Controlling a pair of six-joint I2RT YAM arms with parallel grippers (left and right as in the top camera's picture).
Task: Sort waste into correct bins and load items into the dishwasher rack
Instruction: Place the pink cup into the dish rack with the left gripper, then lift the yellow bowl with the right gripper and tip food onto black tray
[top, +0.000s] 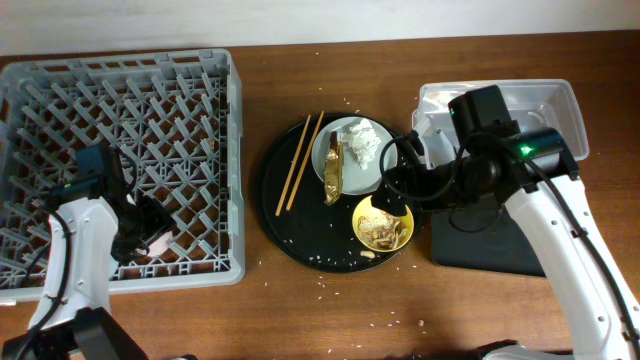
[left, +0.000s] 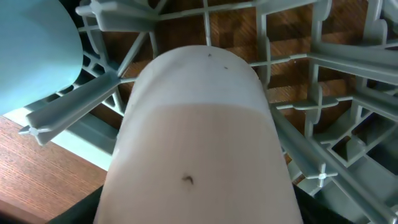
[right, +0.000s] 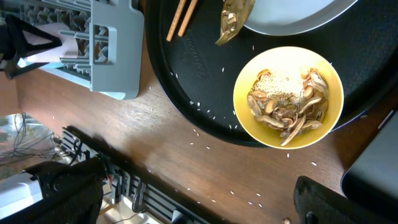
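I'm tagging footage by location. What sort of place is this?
Probably a robotics lab bench staged as a dish-clearing station: a grey dishwasher rack and a round black tray of used dishes sit on a wooden table, with loose cables and equipment below its edge.

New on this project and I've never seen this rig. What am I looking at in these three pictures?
These are two robot arms at a wooden table, each ending in a two-finger gripper. One picture looks down from above. The other two come from cameras on the wrists.

On the left is a grey dishwasher rack. The left gripper reaches into it, opening around a pink cup, with a light blue cup beside it.

In the middle, a round black tray carries chopsticks, a plate with a white napkin and a gold wrapper, and a yellow bowl of food scraps. The right gripper hovers over that bowl, open and empty.

On the right are a clear tub and a shallow black tray.
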